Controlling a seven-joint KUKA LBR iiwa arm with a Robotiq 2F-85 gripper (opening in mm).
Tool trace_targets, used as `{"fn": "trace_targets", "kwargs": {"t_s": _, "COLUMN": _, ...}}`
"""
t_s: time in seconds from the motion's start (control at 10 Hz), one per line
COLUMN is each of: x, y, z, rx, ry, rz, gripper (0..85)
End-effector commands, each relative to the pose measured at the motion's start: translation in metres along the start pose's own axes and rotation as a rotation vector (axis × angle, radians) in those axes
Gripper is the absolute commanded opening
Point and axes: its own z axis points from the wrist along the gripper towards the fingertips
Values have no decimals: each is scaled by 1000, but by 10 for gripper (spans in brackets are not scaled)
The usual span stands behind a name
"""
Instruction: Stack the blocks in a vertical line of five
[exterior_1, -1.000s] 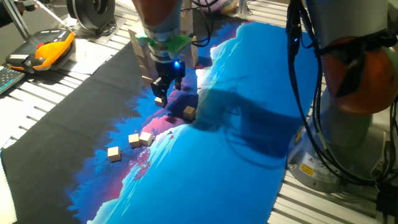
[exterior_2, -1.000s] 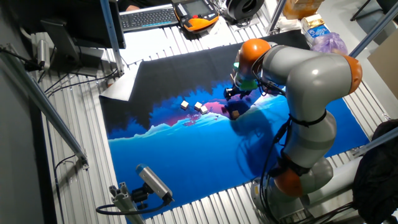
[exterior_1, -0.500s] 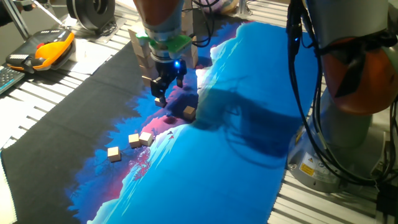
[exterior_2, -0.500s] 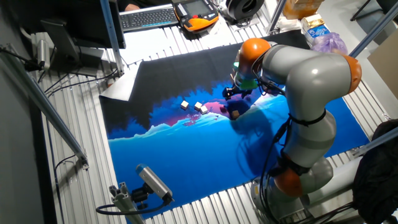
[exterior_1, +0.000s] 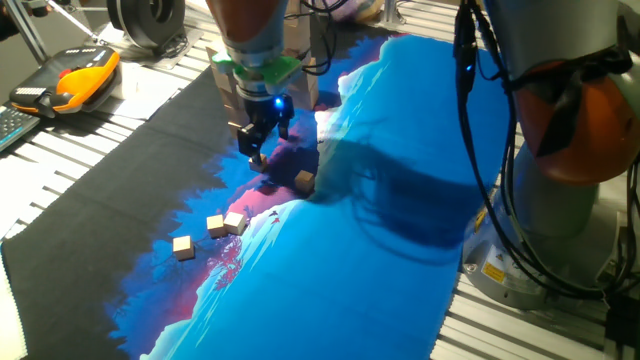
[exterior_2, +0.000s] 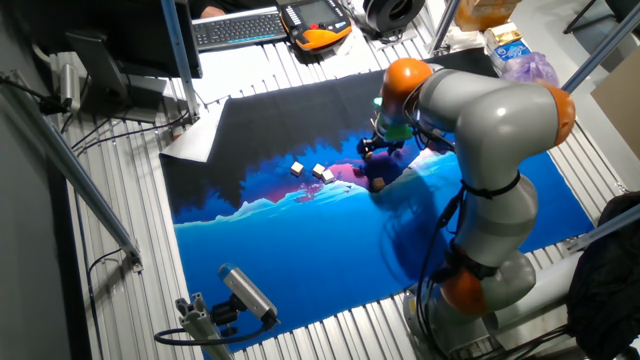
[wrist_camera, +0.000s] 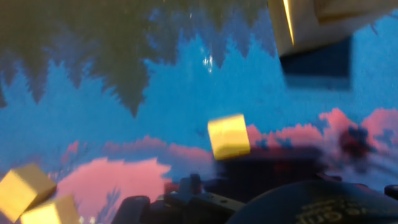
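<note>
My gripper (exterior_1: 256, 152) hangs just above the blue and pink mat (exterior_1: 400, 250), its fingers open above one small tan block that is partly hidden behind them. Another block (exterior_1: 304, 180) lies on the mat just right of the gripper. Further front-left lie a touching pair of blocks (exterior_1: 215, 225) (exterior_1: 235, 221) and a single block (exterior_1: 183, 246). The pair also shows in the hand view's lower left corner (wrist_camera: 25, 186). In the other fixed view the gripper (exterior_2: 372, 150) is right of three blocks (exterior_2: 297, 169) (exterior_2: 322, 174).
Larger pale wooden blocks (exterior_1: 224, 88) (wrist_camera: 311, 25) stand right behind the gripper. An orange pendant (exterior_1: 75, 80) and a keyboard (exterior_2: 240, 28) lie off the mat. The arm's base (exterior_1: 560, 200) stands at the mat's right edge.
The gripper has barely shifted, with the loose block still beside it. The block seen at its fingertips did not go with it. The blocks on the mat have not moved.
</note>
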Motion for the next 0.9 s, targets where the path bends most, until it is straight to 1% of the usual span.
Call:
{"fn": "trace_targets", "kwargs": {"t_s": 0.0, "x": -2, "y": 0, "z": 3, "rx": -7, "ry": 2, "rz": 1, "gripper": 680}}
{"fn": "trace_targets", "kwargs": {"t_s": 0.1, "x": -3, "y": 3, "z": 8, "rx": -9, "ry": 0, "rz": 5, "gripper": 680}}
{"fn": "trace_targets", "kwargs": {"t_s": 0.2, "x": -3, "y": 7, "z": 14, "rx": -13, "ry": -7, "rz": 11, "gripper": 680}}
{"fn": "trace_targets", "kwargs": {"t_s": 0.3, "x": -2, "y": 8, "z": 17, "rx": -19, "ry": -18, "rz": 11, "gripper": 680}}
{"fn": "trace_targets", "kwargs": {"t_s": 0.4, "x": -3, "y": 8, "z": 17, "rx": -30, "ry": -25, "rz": 8, "gripper": 680}}
{"fn": "trace_targets", "kwargs": {"t_s": 0.5, "x": -3, "y": 8, "z": 17, "rx": -30, "ry": -40, "rz": 4, "gripper": 680}}
{"fn": "trace_targets", "kwargs": {"t_s": 0.6, "x": -3, "y": 8, "z": 17, "rx": -30, "ry": -48, "rz": -3, "gripper": 680}}
{"fn": "trace_targets", "kwargs": {"t_s": 0.7, "x": -3, "y": 8, "z": 16, "rx": -25, "ry": -41, "rz": -4, "gripper": 680}}
{"fn": "trace_targets", "kwargs": {"t_s": 0.8, "x": 1, "y": 9, "z": 12, "rx": -23, "ry": -24, "rz": -7, "gripper": 680}}
